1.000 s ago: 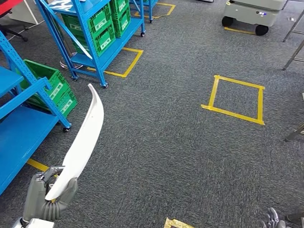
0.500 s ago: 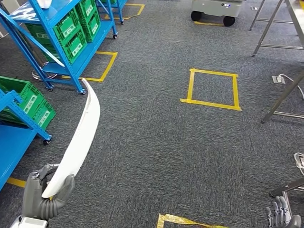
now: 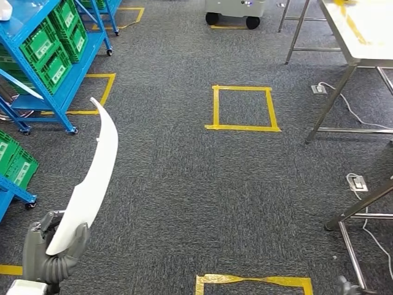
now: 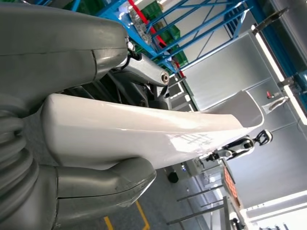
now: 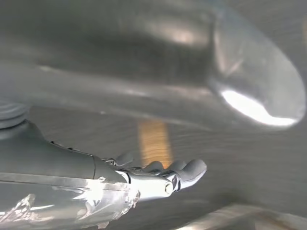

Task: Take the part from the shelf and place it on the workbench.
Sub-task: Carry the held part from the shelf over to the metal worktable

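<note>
Head view showed the left hand low at the near left, gripping the butt end of the part, a long, curved white panel. From the hand the part rose up and away, its narrow tip pointing toward the shelf well beyond the hand. Left wrist view showed the same grip close up: the thick grey thumb pressed on one face of the part and darker fingers wrapped over the other face, the white panel running out past the hand to its tapered end.

Green crates sat packed on the blue shelf's tiers, far ahead of the left hand; their contents could not be made out. Two more green crates stood on the carpet just beyond the left hand, beside a second blue frame; what they held could not be seen either.

The counter, a white top on steel legs, stood well apart from the left hand, far across the carpet on the right. A yellow tape square lay on the carpet between shelf and counter.

Right wrist view showed the right hand holding nothing, fingers stretched out straight and lying close together, over blurred carpet.
</note>
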{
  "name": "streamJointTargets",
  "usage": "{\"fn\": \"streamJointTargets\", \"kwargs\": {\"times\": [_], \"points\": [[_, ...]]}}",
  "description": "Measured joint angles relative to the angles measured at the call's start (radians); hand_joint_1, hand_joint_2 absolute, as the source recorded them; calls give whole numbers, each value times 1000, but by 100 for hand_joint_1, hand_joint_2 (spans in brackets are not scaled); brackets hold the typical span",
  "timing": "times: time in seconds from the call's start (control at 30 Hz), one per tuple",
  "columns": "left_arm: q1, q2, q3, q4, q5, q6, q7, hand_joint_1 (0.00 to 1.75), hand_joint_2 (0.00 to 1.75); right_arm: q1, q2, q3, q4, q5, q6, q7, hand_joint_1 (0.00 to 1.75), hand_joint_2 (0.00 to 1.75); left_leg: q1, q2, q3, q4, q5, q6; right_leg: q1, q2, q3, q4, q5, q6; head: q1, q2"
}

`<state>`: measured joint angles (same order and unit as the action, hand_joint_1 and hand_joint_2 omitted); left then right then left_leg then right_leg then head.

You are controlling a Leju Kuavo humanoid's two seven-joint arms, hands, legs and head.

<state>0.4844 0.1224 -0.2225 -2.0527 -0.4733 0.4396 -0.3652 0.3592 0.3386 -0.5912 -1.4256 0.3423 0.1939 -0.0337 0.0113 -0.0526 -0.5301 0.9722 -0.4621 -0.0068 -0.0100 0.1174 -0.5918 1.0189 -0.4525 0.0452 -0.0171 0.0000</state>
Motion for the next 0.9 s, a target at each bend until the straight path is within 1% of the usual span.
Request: {"fn": "streamJointTargets", "kwargs": {"times": [0.03,0.07,0.1,0.13,0.17,0.2,0.23,0.27,0.3,0.33,0.37,0.4,0.47,0.5,0.53,0.57,0.6,0.63,0.67,0.7,0.73,0.77,0.8,0.83,0.87,0.9], "points": [[-1,4,-8,1,7,14,2,169,175,5,0,-22,49,60,-1,32,0,0,1,9,4,-6,3,6,2,-20,-9,17,-14,4,3,0],[-1,8,-15,2,14,30,4,169,175,15,2,-40,88,97,-1,68,0,0,2,20,7,-12,5,11,3,-48,-26,56,-39,7,5,0],[0,13,-22,3,23,44,6,169,175,30,5,-50,116,111,-1,106,0,0,0,30,8,-13,4,15,4,-78,-55,116,-75,8,7,0],[2,18,-29,5,33,55,6,169,175,49,8,-49,135,108,-3,141,0,0,-3,41,9,-12,3,18,3,-96,-90,187,-110,11,9,0],[3,23,-35,7,45,61,6,169,175,69,9,-42,146,96,-8,170,0,0,-4,54,10,-12,1,19,3,-104,-119,245,-134,13,8,0],[2,27,-42,10,55,63,6,169,175,87,10,-32,152,84,-15,190,0,0,-6,66,11,-12,0,18,2,-107,-134,276,-140,15,8,0],[0,32,-48,12,61,62,6,169,175,99,10,-25,156,75,-20,198,0,0,-6,79,13,-11,-2,17,2,-110,-128,266,-126,17,9,0],[-3,36,-53,14,64,59,6,169,175,105,10,-21,159,70,-24,194,0,0,-6,91,16,-11,-5,14,1,-115,-102,218,-97,18,9,0],[-6,39,-57,16,65,56,5,169,175,106,10,-21,163,69,-22,179,0,0,-6,103,20,-9,-9,10,0,-131,-60,145,-65,18,9,0],[-8,43,-61,17,65,53,4,169,175,100,10,-24,168,73,-16,152,0,0,-8,115,23,-7,-14,5,0,-148,-21,80,-39,16,9,0],[-11,46,-64,17,65,51,1,169,175,87,10,-31,176,80,-7,114,0,0,-10,125,27,-4,-19,-1,0,-160,7,32,-21,12,7,0],[-14,49,-66,18,65,47,-5,169,175,68,10,-43,187,89,6,67,0,0,-12,135,30,-3,-22,-7,1,-165,21,9,-13,6,6,0],[-22,49,-69,18,65,25,-19,169,175,21,10,-85,220,111,34,-41,0,0,-11,151,33,-2,-24,-17,4,-145,17,7,-9,-9,3,0],[-26,46,-68,18,64,9,-25,169,175,-4,10,-112,239,122,50,-92,0,0,-9,147,33,1,-28,-22,3,-136,15,6,-7,-15,3,0],[-29,44,-67,18,63,-5,-30,169,175,-27,10,-140,257,133,69,-138,0,0,-7,131,28,16,-41,-28,2,-129,13,4,-4,-21,2,0],[-28,42,-65,18,64,-14,-33,169,175,-50,10,-167,272,143,89,-176,0,0,-6,109,13,50,-66,-32,0,-121,13,3,-1,-26,1,0],[-23,41,-62,18,67,-16,-37,169,175,-70,10,-191,282,151,107,-203,0,0,-5,85,-13,107,-98,-35,-1,-113,11,2,1,-30,-2,0],[-17,41,-59,18,72,-16,-41,169,175,-87,10,-212,289,157,123,-221,0,0,-4,69,-48,177,-134,-36,-1,-104,9,2,3,-33,-4,0],[-11,41,-57,18,75,-16,-45,169,175,-100,10,-229,295,161,133,-231,0,0,-4,63,-81,243,-158,-36,-1,-93,7,2,4,-35,-4,0],[-6,41,-55,18,78,-16,-47,169,175,-109,10,-244,300,164,140,-234,0,0,-5,60,-104,284,-166,-35,0,-83,5,2,4,-35,-5,0],[-3,42,-55,18,79,-15,-48,169,175,-115,9,-255,305,166,144,-236,0,0,-5,58,-110,287,-151,-33,1,-73,5,2,5,-35,-5,0],[-2,42,-54,18,80,-14,-48,169,175,-118,9,-264,309,167,146,-237,0,0,-4,55,-97,253,-120,-31,1,-64,5,2,6,-34,-5,0],[0,42,-54,18,80,-13,-48,169,175,-120,9,-271,312,170,149,-238,0,0,-4,46,-69,191,-81,-28,0,-54,6,2,7,-33,-5,0],[1,42,-53,18,80,-11,-49,169,175,-123,9,-275,315,177,151,-238,0,0,-3,28,-37,121,-48,-25,0,-44,5,3,9,-29,-5,0],[3,41,-52,18,82,-8,-49,169,175,-127,9,-278,317,187,153,-239,0,0,-2,11,-12,63,-27,-23,1,-34,2,5,10,-26,-4,0],[5,41,-50,18,85,-5,-50,169,175,-130,9,-279,320,201,155,-236,0,0,-1,-3,3,27,-18,-20,1,-25,-1,5,13,-20,-4,0]]}}
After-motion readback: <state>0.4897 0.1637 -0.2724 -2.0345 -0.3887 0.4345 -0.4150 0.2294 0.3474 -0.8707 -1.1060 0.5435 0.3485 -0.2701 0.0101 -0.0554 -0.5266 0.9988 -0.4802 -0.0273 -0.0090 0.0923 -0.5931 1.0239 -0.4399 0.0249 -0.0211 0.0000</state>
